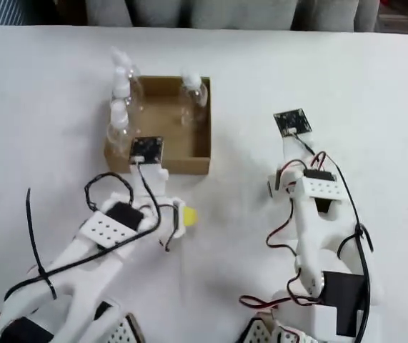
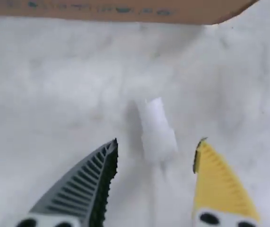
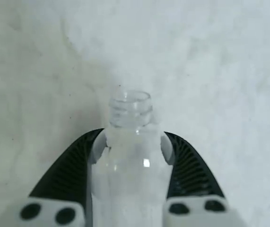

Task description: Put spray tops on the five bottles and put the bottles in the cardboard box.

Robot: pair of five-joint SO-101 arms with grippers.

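Overhead, the cardboard box (image 1: 166, 143) sat on the white table (image 1: 46, 93) with four topped bottles (image 1: 193, 93) in it, the left arm (image 1: 111, 225) just before its front wall and the right arm (image 1: 314, 189) well off to its side. In the left wrist view the left gripper (image 2: 158, 142) stood wide open around a spray top (image 2: 154, 124) lying on the table just outside the box wall; closing off-centre could, I judged, squirt the top out sideways or lift it crooked, since it was small, white and smooth-sided while the fingers (image 2: 87, 189) (one grey, one yellow) were hard and ribbed. In the right wrist view the right gripper (image 3: 134, 142) was clamped on the shoulders of a bottle (image 3: 131, 109) held away from the box, neck bare; a crooked top would likely jam on its threads, and the clear, slick, round plastic might twist between the black ribbed fingers (image 3: 68, 175) under the push.
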